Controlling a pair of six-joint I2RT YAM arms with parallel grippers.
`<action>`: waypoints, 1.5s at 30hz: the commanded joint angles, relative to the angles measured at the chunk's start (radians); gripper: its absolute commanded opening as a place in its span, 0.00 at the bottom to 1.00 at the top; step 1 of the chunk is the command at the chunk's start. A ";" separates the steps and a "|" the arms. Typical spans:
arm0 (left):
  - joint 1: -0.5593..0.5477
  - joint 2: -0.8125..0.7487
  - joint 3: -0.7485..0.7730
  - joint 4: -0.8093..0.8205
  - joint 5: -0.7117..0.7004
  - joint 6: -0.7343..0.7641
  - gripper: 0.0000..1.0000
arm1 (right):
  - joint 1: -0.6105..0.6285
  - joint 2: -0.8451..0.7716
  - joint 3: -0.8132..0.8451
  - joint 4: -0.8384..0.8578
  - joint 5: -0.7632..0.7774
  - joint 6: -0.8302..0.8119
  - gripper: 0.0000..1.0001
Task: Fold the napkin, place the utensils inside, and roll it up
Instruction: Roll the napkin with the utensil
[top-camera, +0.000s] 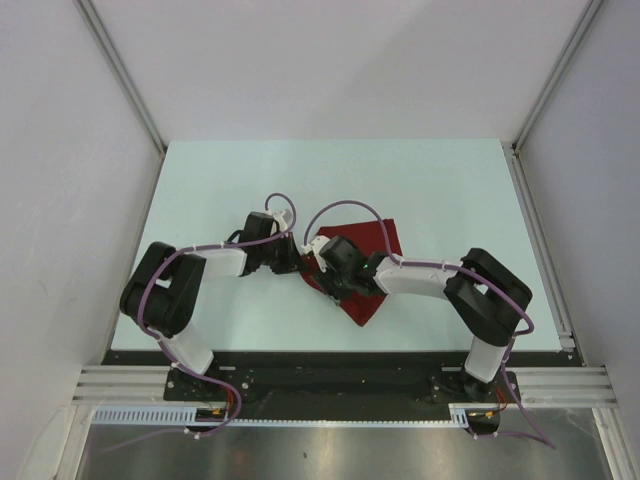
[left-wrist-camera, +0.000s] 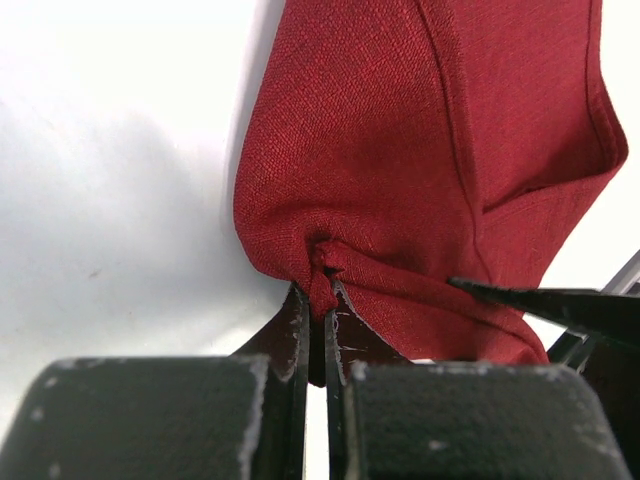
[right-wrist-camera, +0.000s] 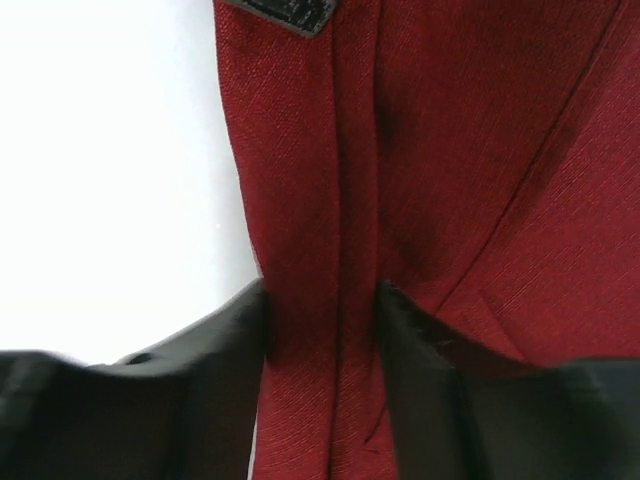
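Near edge: both arm bases, arms reaching inward to meet mid-tabletop.

Left end effector (left-wrist-camera: 318, 300): jaws narrow, all but together, pinching a gathered tuck of the napkin (top-camera: 372, 243) at its left edge. Cloth puckers at the pinch and fans out beyond it.

Right end effector (right-wrist-camera: 320, 310): jaws at a middling gap, straddling a raised lengthwise ridge of the cloth. Fingers (right-wrist-camera: 225, 345) lie against the ridge on both sides and look blurred. Cannot tell if the grip is firm.

A dark pointed shape enters the left wrist view from the right, just beside the pinch. Cannot tell what it is.

Napkin: dark red, rumpled, lying at the centre of the pale tabletop (top-camera: 450, 190), partly under both end effectors, one corner toward the near edge, its bulk spreading away to the far right.
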 joint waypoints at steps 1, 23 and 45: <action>0.007 -0.009 0.028 0.061 0.012 0.002 0.01 | -0.014 0.038 -0.005 0.021 -0.106 0.000 0.39; 0.056 -0.244 -0.146 0.154 -0.009 -0.027 0.78 | -0.206 0.125 -0.066 0.070 -0.774 0.112 0.14; 0.056 -0.213 -0.244 0.151 -0.025 -0.013 0.82 | -0.294 0.255 -0.039 0.085 -0.951 0.132 0.11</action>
